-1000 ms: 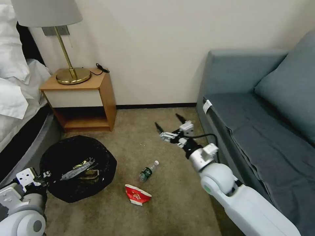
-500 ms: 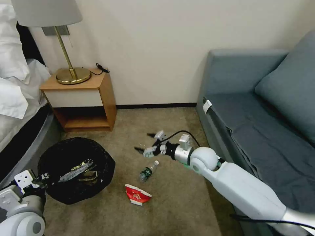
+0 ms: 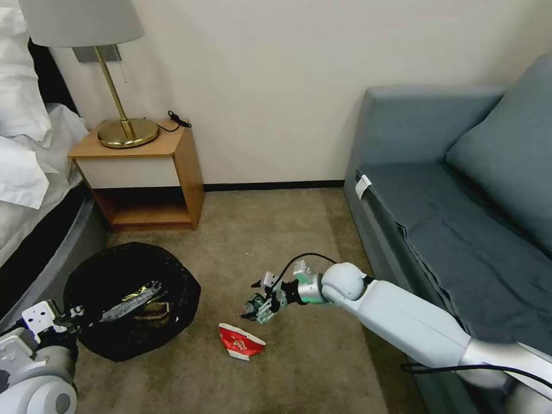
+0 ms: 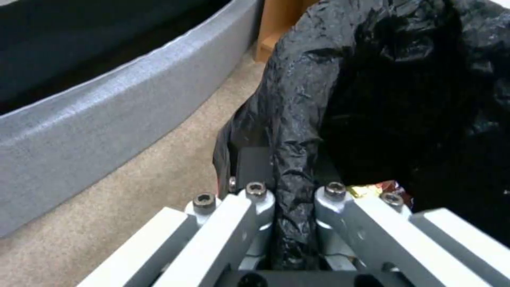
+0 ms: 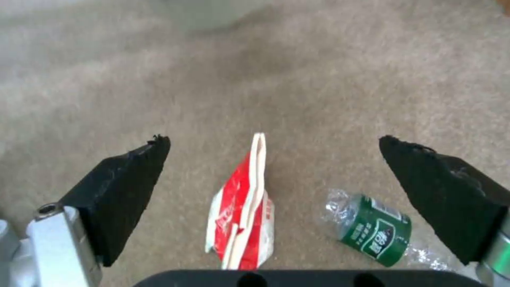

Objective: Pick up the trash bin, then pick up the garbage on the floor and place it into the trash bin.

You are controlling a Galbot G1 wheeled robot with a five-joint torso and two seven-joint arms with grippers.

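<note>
Right hand (image 5: 273,143) spread above cup (image 5: 242,211) and bottle (image 5: 374,233).

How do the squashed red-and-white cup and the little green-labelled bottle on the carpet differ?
The crushed red-and-white paper cup is flattened paper; the small clear green-labelled plastic bottle keeps its round shape. The cup lies apart from the open right gripper, nearer the robot; the bottle sits right at that gripper's fingers. Both lie on the carpet, outside the black-bagged trash bin held by the left gripper.
</note>
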